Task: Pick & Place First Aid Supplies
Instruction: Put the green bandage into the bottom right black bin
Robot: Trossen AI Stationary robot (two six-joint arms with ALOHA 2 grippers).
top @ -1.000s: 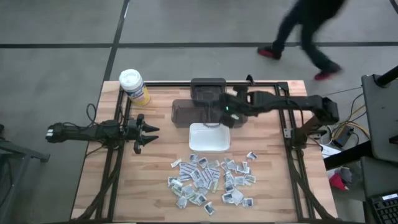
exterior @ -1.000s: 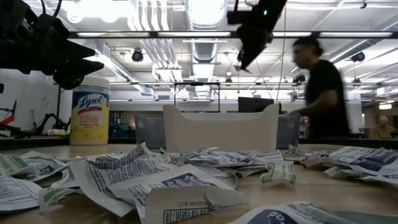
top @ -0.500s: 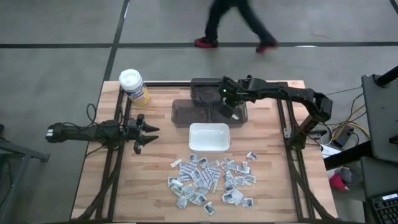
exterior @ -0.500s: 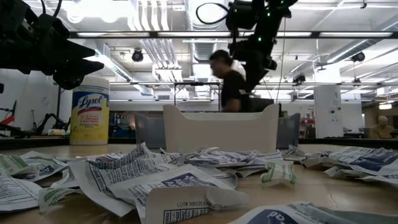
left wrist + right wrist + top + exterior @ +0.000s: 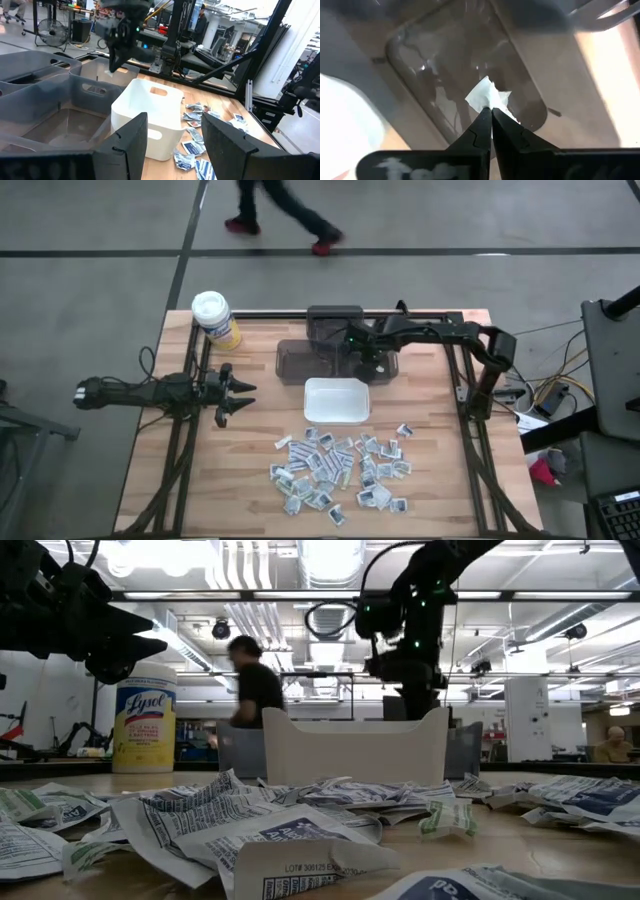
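Wooden table | packet pinched in right gripper over grey bin | place step; release needed next | left gripper spread, parked left

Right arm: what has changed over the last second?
The right claw, shut on a white packet, stayed over the grey bin and came lower. A person walked leftward behind the table. The left claw, yellow canister and packet pile stayed put.
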